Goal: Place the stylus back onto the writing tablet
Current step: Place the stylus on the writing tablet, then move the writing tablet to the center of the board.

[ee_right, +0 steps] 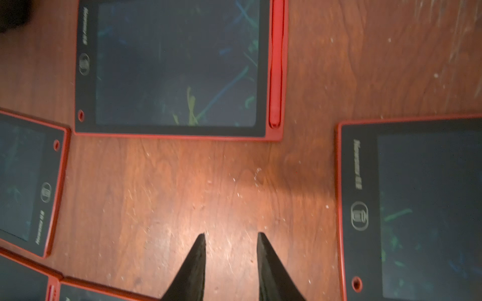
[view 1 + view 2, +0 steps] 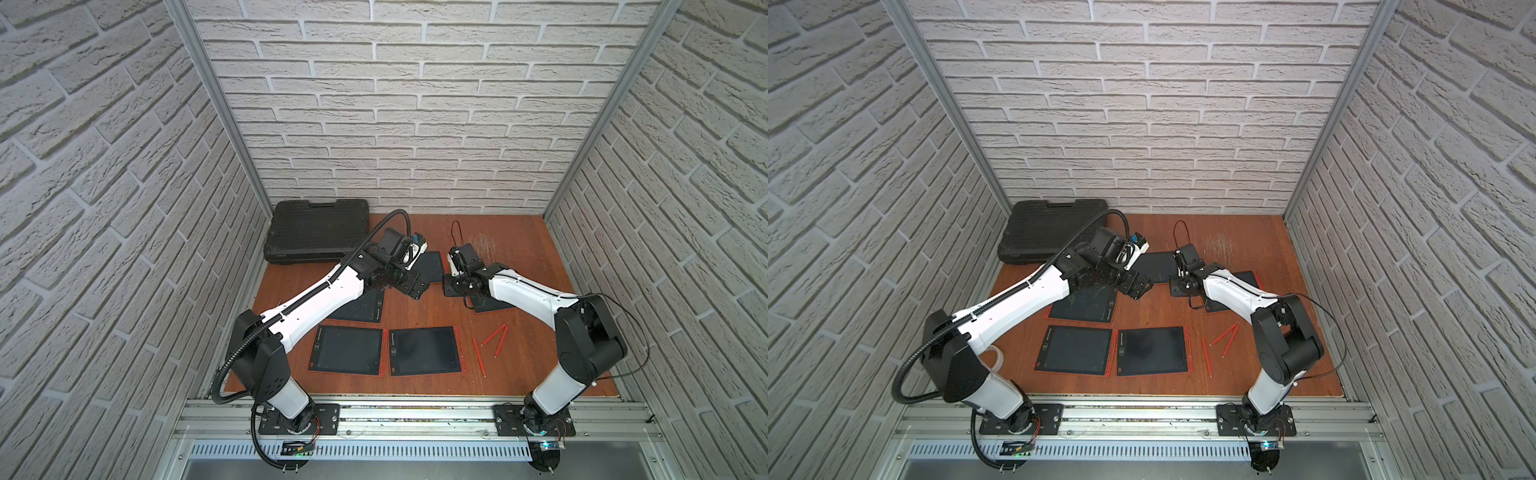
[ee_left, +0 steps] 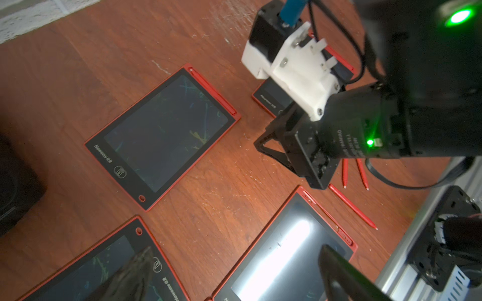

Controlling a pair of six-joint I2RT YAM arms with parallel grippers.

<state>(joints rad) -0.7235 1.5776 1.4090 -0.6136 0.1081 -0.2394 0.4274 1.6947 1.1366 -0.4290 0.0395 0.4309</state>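
Three loose red styluses [image 2: 478, 357] [image 3: 352, 206] lie on the wooden table right of the front writing tablets [image 2: 424, 351]. The far tablet [image 3: 161, 133] [image 1: 177, 65] has a red stylus [image 1: 276, 65] seated in its side slot. My right gripper [image 1: 230, 235] [image 2: 451, 286] hangs open over bare wood between tablets, nothing between its fingers. My left gripper [image 3: 234, 265] [image 2: 415, 289] is wide open and empty, above the gap between two nearer tablets. Neither gripper touches a stylus.
Several red-framed tablets [image 2: 1077, 349] lie spread over the table; one [image 2: 490, 305] lies partly under my right arm. A black case [image 2: 318, 232] sits at the back left. Brick walls close three sides, with a metal rail [image 2: 415, 415] along the front.
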